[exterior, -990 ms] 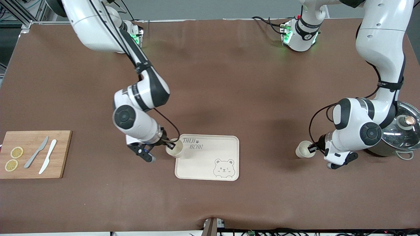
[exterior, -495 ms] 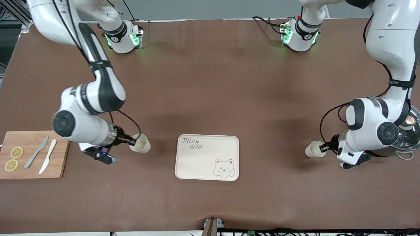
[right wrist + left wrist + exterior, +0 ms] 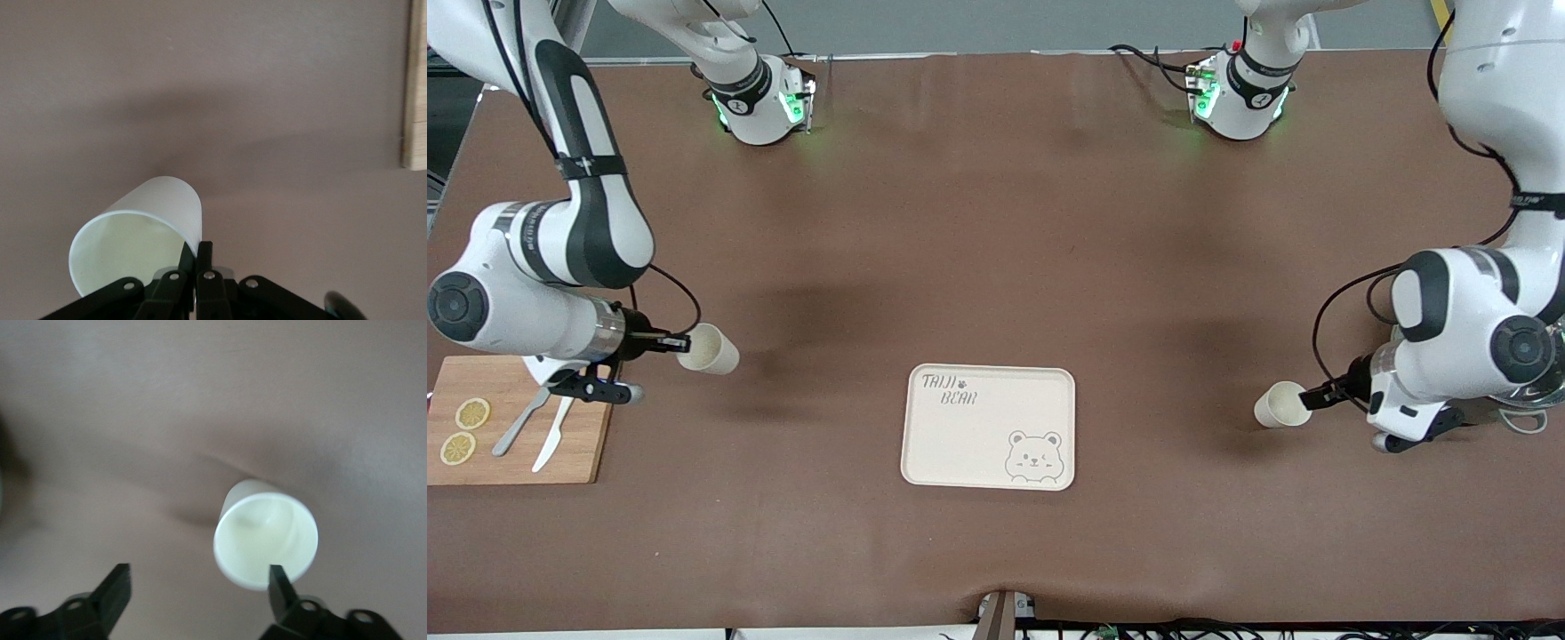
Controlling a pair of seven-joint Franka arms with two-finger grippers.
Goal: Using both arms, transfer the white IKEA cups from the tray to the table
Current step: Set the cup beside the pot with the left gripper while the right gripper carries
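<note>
Light, stiff tumblers, best pinched at the rim: right gripper (image 3: 674, 342) clamping one cup's (image 3: 709, 348) wall above the table (image 3: 996, 222), left gripper (image 3: 197, 587) spread beside the other (image 3: 265, 539).

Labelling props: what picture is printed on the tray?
A grey bear face on the cream tray, clearest in the front view.

Pot (image 3: 1543, 391) at the left arm's end of the table: mostly hidden by the left arm, cut by the frame edge. Knives (image 3: 547, 427) on the cutting board (image 3: 516, 462) partly covered by the right pincer (image 3: 671, 342). Left wrist view: cup (image 3: 265, 540) blurred, its base unclear. Right wrist view: board cut off at the edge.
</note>
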